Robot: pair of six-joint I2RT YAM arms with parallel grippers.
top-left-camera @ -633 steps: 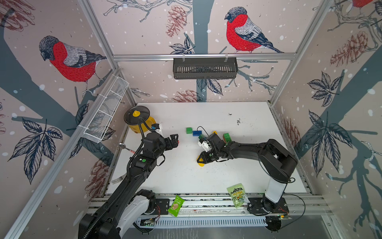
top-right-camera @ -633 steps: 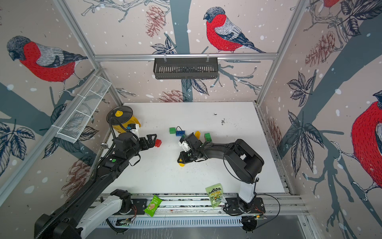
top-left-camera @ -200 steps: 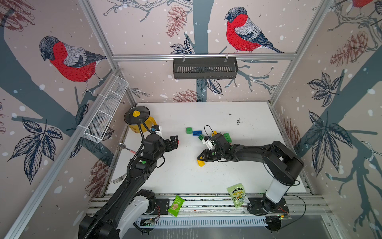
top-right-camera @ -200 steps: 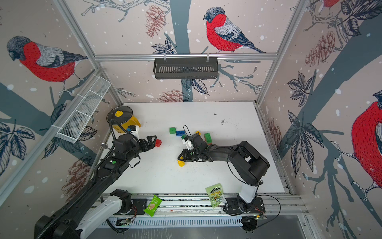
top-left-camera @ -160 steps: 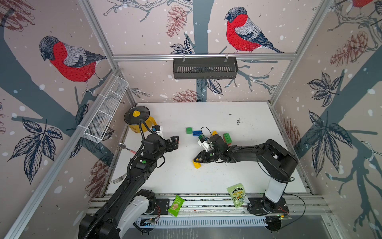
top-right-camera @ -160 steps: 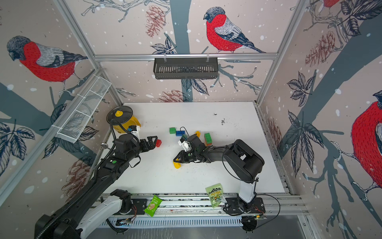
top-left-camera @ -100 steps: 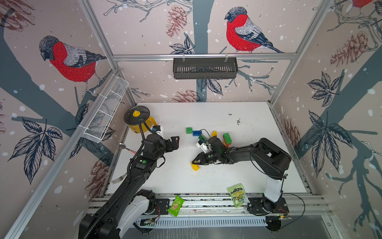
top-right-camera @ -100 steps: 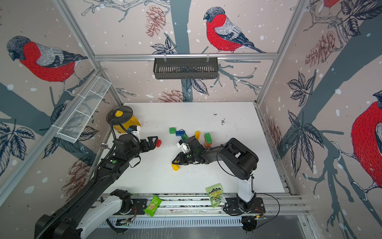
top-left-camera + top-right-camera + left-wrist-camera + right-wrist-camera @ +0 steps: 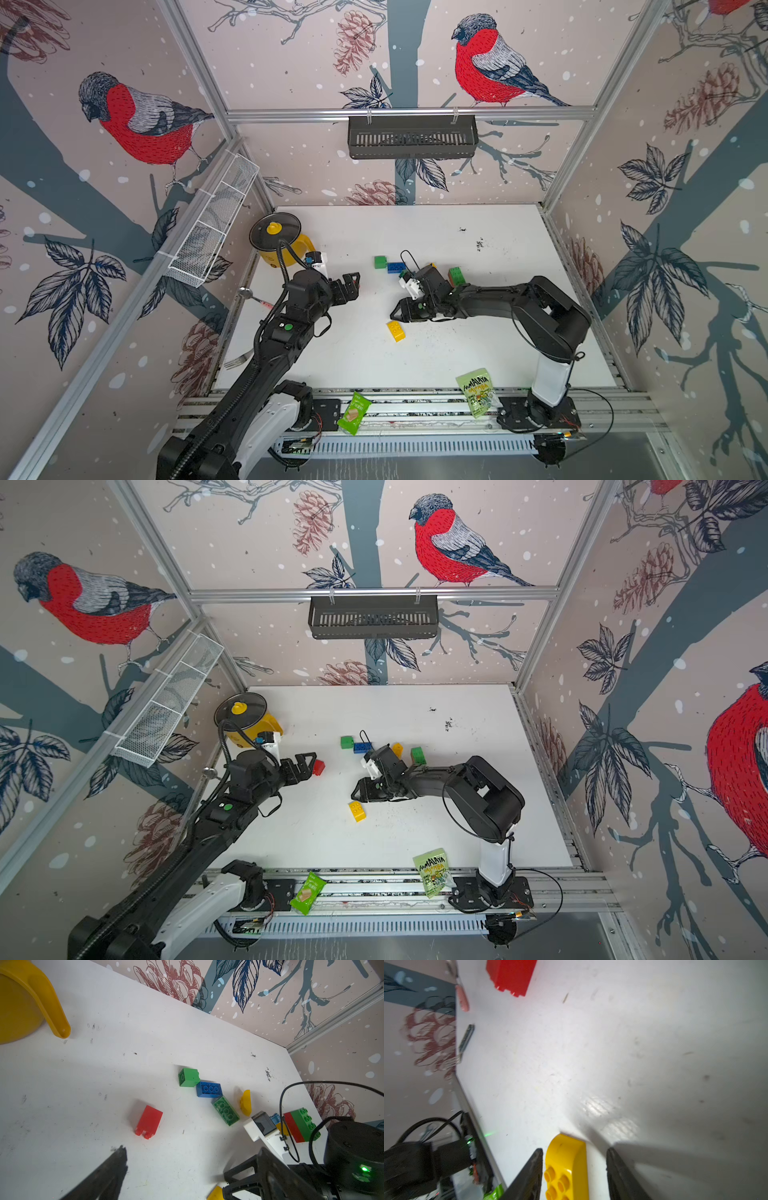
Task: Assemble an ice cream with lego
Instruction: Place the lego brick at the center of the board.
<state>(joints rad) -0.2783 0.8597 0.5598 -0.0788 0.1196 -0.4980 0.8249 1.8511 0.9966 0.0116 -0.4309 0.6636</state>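
The yellow half-round brick (image 9: pixel 396 331) lies studs up near the middle of the white table (image 9: pixel 457 361), at the tips of the right gripper (image 9: pixel 401 313). The right wrist view shows the fingers (image 9: pixel 529 1174) spread to either side of it with a clear gap on one side, so nothing is pinched. Farther back lie a green brick (image 9: pixel 380 262), a blue brick (image 9: pixel 395 267) and a red-and-green stack (image 9: pixel 456 275). A red brick (image 9: pixel 318 766) lies just beyond the left gripper (image 9: pixel 309 764), whose jaws stand wide and empty.

The only legible writing is "HIMALAYA" on a green packet (image 9: pixel 478 392) at the front rail; the line under it is too small to read. A second green packet (image 9: pixel 353 412) shows no readable words.

The table is scuffed and speckled with dark crumbs. Wallpaper of bullfinches and pine cones covers the walls, and a black basket (image 9: pixel 411 137) hangs on the rear rail.

The right arm reaches low across the table, forearm almost level. The left arm stretches forward from its base.
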